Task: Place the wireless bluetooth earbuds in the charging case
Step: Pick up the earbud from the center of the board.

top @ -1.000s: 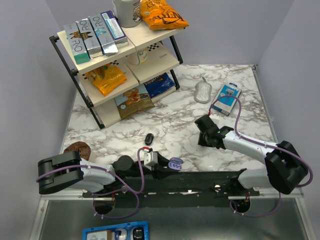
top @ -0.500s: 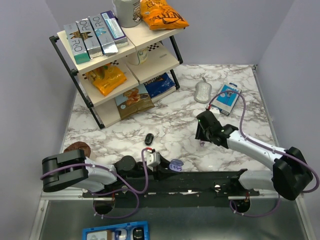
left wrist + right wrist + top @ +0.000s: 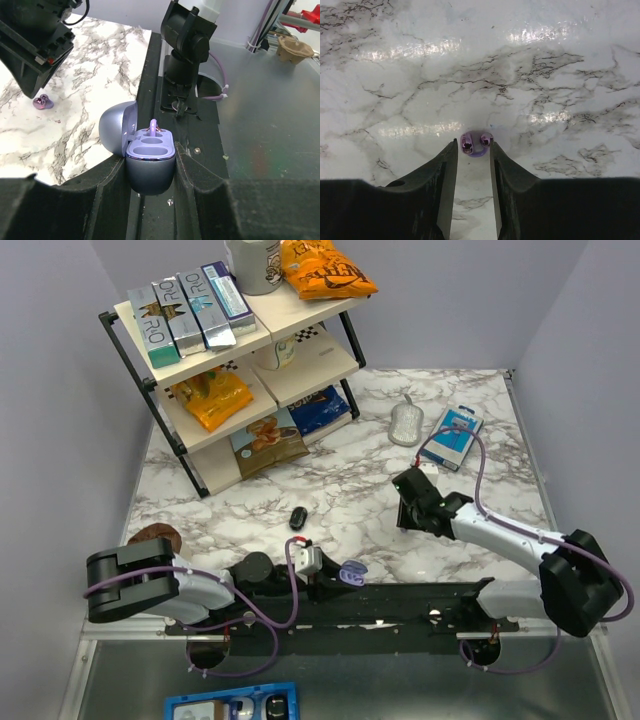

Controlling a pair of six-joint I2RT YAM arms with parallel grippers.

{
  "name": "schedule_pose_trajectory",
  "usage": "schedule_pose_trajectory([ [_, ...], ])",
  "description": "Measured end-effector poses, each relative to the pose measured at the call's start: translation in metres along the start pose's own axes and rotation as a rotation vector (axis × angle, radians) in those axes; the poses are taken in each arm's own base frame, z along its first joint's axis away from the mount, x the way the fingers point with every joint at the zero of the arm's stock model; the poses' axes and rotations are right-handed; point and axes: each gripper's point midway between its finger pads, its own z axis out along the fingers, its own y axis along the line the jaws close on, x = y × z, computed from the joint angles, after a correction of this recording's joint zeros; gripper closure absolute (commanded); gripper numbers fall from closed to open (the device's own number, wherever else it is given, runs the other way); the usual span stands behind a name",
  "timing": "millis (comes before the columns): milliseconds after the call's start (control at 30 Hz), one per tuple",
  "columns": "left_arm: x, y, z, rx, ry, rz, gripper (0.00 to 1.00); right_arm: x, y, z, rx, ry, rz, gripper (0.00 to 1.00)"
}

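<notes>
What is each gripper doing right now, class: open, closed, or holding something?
Left gripper: closed on the open charging case.
Right gripper: tips at an earbud on the table; grip cannot be told.

In the right wrist view the loose earbud (image 3: 476,143) sits at the tips of the right gripper (image 3: 473,146), but you cannot tell whether the fingers pinch it or merely flank it. Overhead, that gripper's body covers the bud almost completely, right of centre. In the left wrist view the left gripper (image 3: 150,162) hides the lower sides of the charging case (image 3: 150,175), and the seated earbud (image 3: 153,126) shows you only a small upright part. The dark object (image 3: 298,517) left of centre overhead is too small to name. The blue tray (image 3: 178,705) is cut by the bottom edge, the pale mug (image 3: 252,265) by the top.
</notes>
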Motion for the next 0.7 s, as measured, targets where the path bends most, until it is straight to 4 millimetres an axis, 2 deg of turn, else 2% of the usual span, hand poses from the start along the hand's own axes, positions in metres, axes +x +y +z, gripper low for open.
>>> schedule_pose_trajectory([
  [233, -0.008, -0.005, 0.0, 0.014, -0.026, 0.007, 1.0, 0.007, 0.006, 0.01, -0.006, 0.033, -0.004, 0.6],
  [500, -0.01, -0.005, 0.0, 0.016, -0.032, 0.008, 1.0, 0.007, 0.012, 0.014, -0.031, 0.039, 0.0, 0.61],
  [700, -0.01, -0.005, 0.0, 0.016, -0.032, 0.008, 1.0, 0.007, 0.015, 0.014, -0.043, 0.042, 0.005, 0.67],
])
